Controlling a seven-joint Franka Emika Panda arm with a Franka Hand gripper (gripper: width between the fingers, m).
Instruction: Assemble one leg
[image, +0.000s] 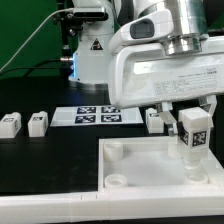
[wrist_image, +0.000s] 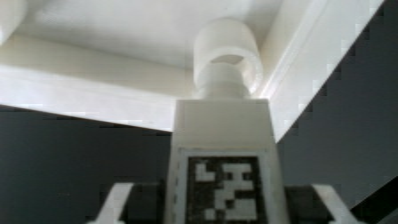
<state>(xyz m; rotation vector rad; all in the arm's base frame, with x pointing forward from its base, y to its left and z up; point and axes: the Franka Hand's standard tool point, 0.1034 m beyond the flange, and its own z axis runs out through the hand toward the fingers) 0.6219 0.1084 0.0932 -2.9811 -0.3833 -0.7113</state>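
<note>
Tool (image: 193, 116) is clamped narrow on the leg (image: 191, 150), gripping its upper squared block with the tag facing out. The leg hangs straight down from the tool, long axis vertical and at an angle to the tool's own axis. Single arm, so no question of which is nearer.

Key relation: the leg's lower end is down at the corner of the panel (image: 135, 155) on the exterior view's right, inside the raised rim. In the wrist view the leg's (wrist_image: 222, 140) round lower end lines up with a round feature in that corner. It looks centred, but I can't tell whether it has bottomed or only touches. My read is that this is the insert/twist-in step. The next move wants a pure axial push or rotation about the vertical, with no side load.

Materials: the leg is matt white plastic, square section up top with a black-and-white tag, round stub below. The panel is also white plastic, with a flat floor and raised rim. One round socket (image: 117, 181) sits empty at the near corner on the exterior view's left. White on white, so edges read poorly in the wrist view.

Further out: spare legs (image: 38, 122) lie on the dark table (image: 50, 170), two toward the exterior view's left and one just behind the panel near the tool. The marker board (image: 97, 115) lies flat between them.
</note>
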